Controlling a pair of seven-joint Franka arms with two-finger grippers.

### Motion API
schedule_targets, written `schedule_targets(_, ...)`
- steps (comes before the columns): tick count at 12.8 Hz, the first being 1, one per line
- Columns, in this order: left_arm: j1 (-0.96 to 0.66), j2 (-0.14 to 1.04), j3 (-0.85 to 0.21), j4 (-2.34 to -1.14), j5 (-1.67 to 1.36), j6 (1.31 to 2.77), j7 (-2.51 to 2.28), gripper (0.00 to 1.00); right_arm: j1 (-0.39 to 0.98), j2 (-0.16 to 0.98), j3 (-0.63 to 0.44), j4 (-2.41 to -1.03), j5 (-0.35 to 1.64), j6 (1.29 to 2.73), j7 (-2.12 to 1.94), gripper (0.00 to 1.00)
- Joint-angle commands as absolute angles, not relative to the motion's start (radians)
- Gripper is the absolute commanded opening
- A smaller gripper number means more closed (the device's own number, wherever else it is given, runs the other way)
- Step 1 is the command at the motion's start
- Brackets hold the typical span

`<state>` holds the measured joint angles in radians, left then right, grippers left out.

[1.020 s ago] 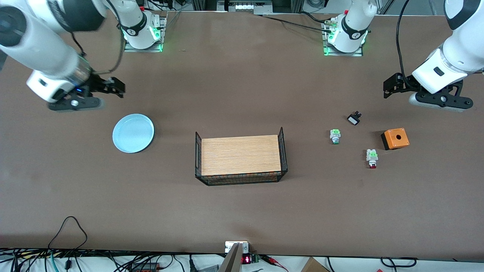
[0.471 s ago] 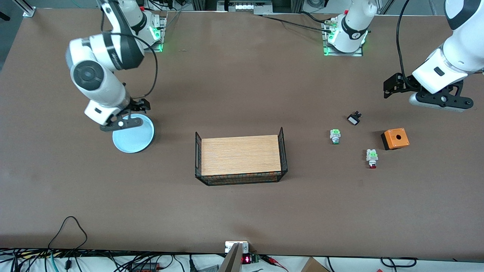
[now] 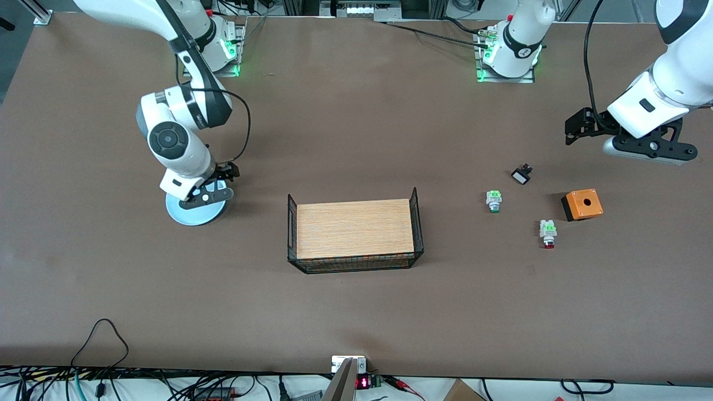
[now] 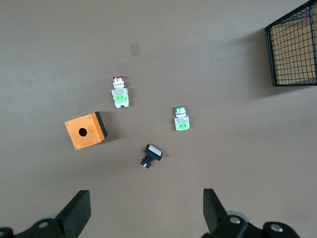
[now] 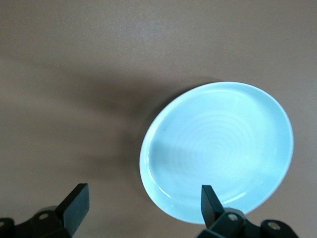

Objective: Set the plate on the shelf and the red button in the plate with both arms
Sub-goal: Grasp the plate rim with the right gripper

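The light blue plate [image 3: 188, 214] lies toward the right arm's end of the table, partly hidden under the right arm. My right gripper [image 3: 225, 174] is open and empty, low over the plate's rim. In the right wrist view the plate [image 5: 218, 148] has its rim between the open fingers of that gripper [image 5: 141, 203]. The red button [image 3: 548, 234] lies on its side toward the left arm's end and also shows in the left wrist view [image 4: 119, 92]. My left gripper [image 3: 576, 127] waits high over bare table there, open and empty [image 4: 146, 208].
A wire basket [image 3: 356, 263] with a wooden floor stands mid-table. By the red button lie a green-and-white switch [image 3: 493, 200], a small black switch [image 3: 522, 175] and an orange box with a hole [image 3: 582, 204].
The right arm has swung in from the table's end and come down over the plate, covering part of it. The left arm has not moved.
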<state>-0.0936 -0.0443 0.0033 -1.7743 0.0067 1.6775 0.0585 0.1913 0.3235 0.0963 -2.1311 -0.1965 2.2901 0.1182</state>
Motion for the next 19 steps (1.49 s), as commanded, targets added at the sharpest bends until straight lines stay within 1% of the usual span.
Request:
schedule_targets(1, -0.098, -0.031, 0.012, -1.743, 0.009, 1.654, 0.081, 1.00, 0.192, 0.363, 0.092, -2.167, -0.213, 2.382, 0.127, 1.00)
schedule_targets(2, -0.098, -0.031, 0.012, -1.743, 0.009, 1.654, 0.081, 1.00, 0.192, 0.383, 0.089, -2.180, -0.213, 2.417, 0.127, 1.00)
schedule_targets(3, -0.098, -0.031, 0.012, -1.743, 0.009, 1.654, 0.081, 1.00, 0.192, 0.400, 0.086, -2.187, -0.213, 2.446, 0.126, 0.96)
schedule_targets(4, -0.098, -0.031, 0.012, -1.743, 0.009, 1.654, 0.081, 1.00, 0.190, 0.405, 0.086, -2.189, -0.213, 2.454, 0.124, 0.88)
schedule_targets(6, -0.098, -0.031, 0.012, -1.743, 0.009, 1.654, 0.081, 1.00, 0.190, 0.403, 0.086, -2.189, -0.213, 2.454, 0.120, 0.60)
schedule_targets(7, -0.098, -0.031, 0.012, -1.743, 0.009, 1.654, 0.081, 1.00, 0.190, 0.405, 0.086, -2.189, -0.215, 2.454, 0.120, 0.41)
schedule_targets(8, -0.098, -0.031, 0.012, -1.743, 0.009, 1.654, 0.081, 1.00, 0.190, 0.403, 0.086, -2.189, -0.213, 2.454, 0.120, 0.25)
schedule_targets(9, -0.098, -0.031, 0.012, -1.743, 0.009, 1.654, 0.081, 1.00, 0.189, 0.405, 0.086, -2.189, -0.213, 2.454, 0.120, 0.11)
schedule_targets(10, -0.098, -0.031, 0.012, -1.743, 0.009, 1.654, 0.081, 1.00, 0.189, 0.405, 0.084, -2.189, -0.213, 2.453, 0.120, 0.00)
schedule_targets(15, -0.098, -0.031, 0.012, -1.743, 0.009, 1.654, 0.081, 1.00, 0.190, 0.402, 0.084, -2.187, -0.215, 2.450, 0.120, 0.00)
schedule_targets(16, -0.098, -0.031, 0.012, -1.743, 0.009, 1.654, 0.081, 1.00, 0.196, 0.385, 0.084, -2.187, -0.215, 2.442, 0.124, 0.00)
schedule_targets(19, -0.098, -0.031, 0.012, -1.743, 0.009, 1.654, 0.081, 1.00, 0.213, 0.289, 0.095, -2.165, -0.218, 2.378, 0.100, 0.00)
